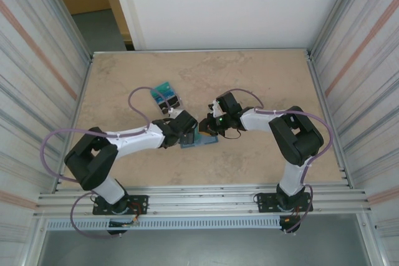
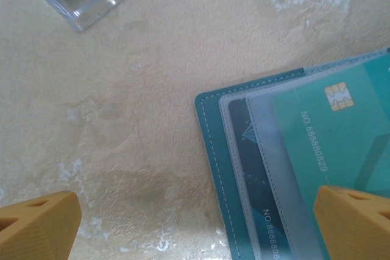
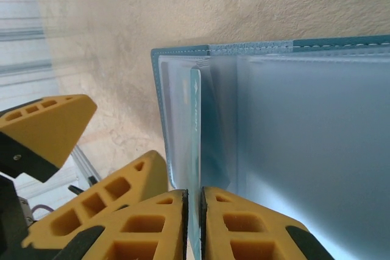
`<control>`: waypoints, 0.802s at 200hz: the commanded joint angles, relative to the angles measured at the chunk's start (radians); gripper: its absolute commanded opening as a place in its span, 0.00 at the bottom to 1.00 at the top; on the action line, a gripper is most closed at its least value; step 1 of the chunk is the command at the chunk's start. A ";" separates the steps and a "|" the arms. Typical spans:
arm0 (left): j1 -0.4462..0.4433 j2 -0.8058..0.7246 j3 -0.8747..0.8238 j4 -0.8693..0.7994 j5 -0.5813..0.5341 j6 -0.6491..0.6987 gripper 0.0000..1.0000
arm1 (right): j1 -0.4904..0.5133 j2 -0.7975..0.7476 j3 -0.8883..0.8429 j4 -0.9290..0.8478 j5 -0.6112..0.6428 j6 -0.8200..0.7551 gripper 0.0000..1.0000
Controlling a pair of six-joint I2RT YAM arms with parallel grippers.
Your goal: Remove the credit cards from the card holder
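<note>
Jaws of the right gripper [image 3: 194, 196] are closed almost completely, their two yellow fingers [image 3: 161, 223] pinching the thin edge of a teal card [image 3: 195, 144]. That card is seen edge-on and rises from a frosted pocket of the card holder [image 2: 210, 150], directly ahead of the fingertips.

Jaws of the left gripper [image 2: 195, 211] are spread as wide as they go and hold nothing. In the left wrist view one fingertip is over bare table and the other over a teal chip card [image 2: 341, 132]. The holder's corner sits between them. Whether that fingertip touches the card cannot be told.

One card holder is present, with a teal cover and pale stitching. It lies open on the table [image 1: 262, 73], near its middle, beneath the two grippers, which meet there from left and right.

Two credit cards can be counted in the holder from the left wrist view. The teal chip card overlaps a dark card [image 2: 250, 162], which is tucked under a clear sleeve nearer the cover's edge. Whether the pinched card is one of these two cannot be told.

One clear plastic tray [image 1: 165, 96] sits farther back and to the left of the holder, apart from it. It holds more cards, teal at the far end and dark at the near end. Their number cannot be made out.
</note>
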 commanded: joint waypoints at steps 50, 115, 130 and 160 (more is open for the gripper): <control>0.017 -0.006 -0.034 -0.008 0.013 -0.008 0.99 | -0.004 0.029 -0.011 0.047 -0.030 0.037 0.02; 0.017 -0.005 -0.051 -0.034 0.002 -0.023 0.99 | 0.003 -0.043 0.030 -0.127 0.065 -0.064 0.00; 0.017 -0.008 -0.055 -0.039 -0.004 -0.025 0.99 | 0.008 -0.063 0.043 -0.171 0.091 -0.087 0.00; 0.017 -0.013 -0.052 -0.044 -0.007 -0.023 0.99 | 0.013 -0.084 0.050 -0.200 0.107 -0.098 0.00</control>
